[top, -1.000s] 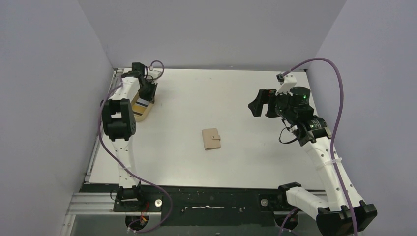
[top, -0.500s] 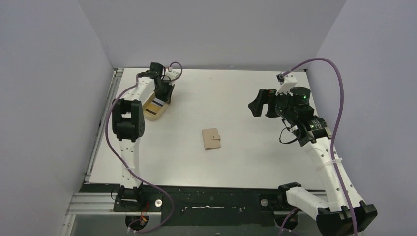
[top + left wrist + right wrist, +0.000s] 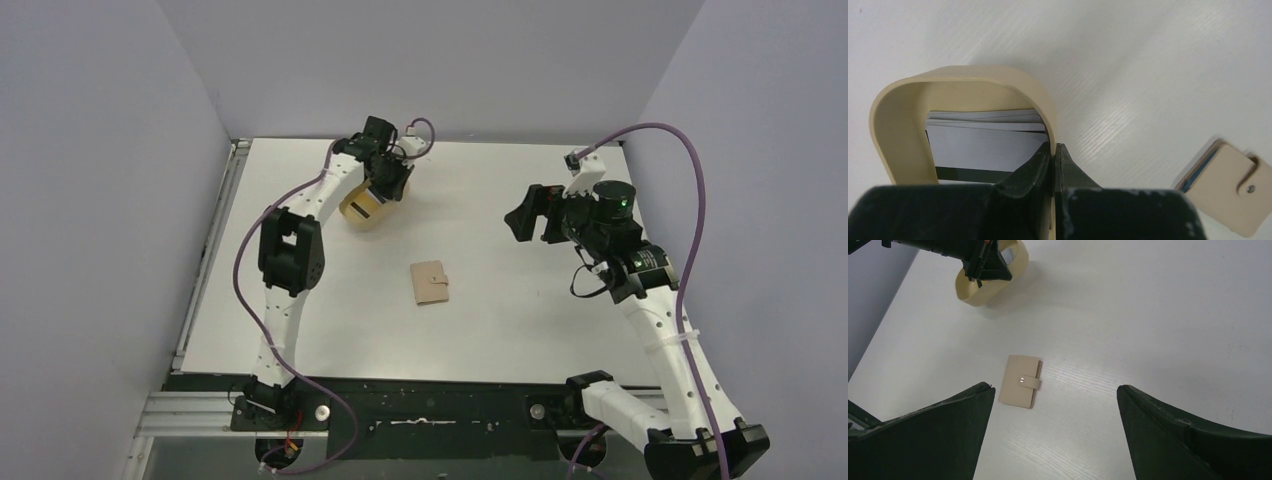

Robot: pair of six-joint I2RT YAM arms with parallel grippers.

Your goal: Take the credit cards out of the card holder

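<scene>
Mid-table, the tan card holder (image 3: 430,282) lies folded flat, its snap tab fastened. Off to its right the right gripper (image 3: 530,212) hangs above the white table (image 3: 520,320), jaws spread wide, holding nothing. Farther back, the left gripper (image 3: 1052,150) pinches the wall of the oval tan tray (image 3: 898,100), where whitish, black-striped credit cards (image 3: 983,142) lie stacked.

The oval tray (image 3: 898,135) between the black left jaws is showing pale tan, the credit cards (image 3: 983,145) inside white with a black stripe. Right of those jaws, the tan card holder (image 3: 1228,195) is showing a blue edge on the white desk (image 3: 1148,65).
</scene>
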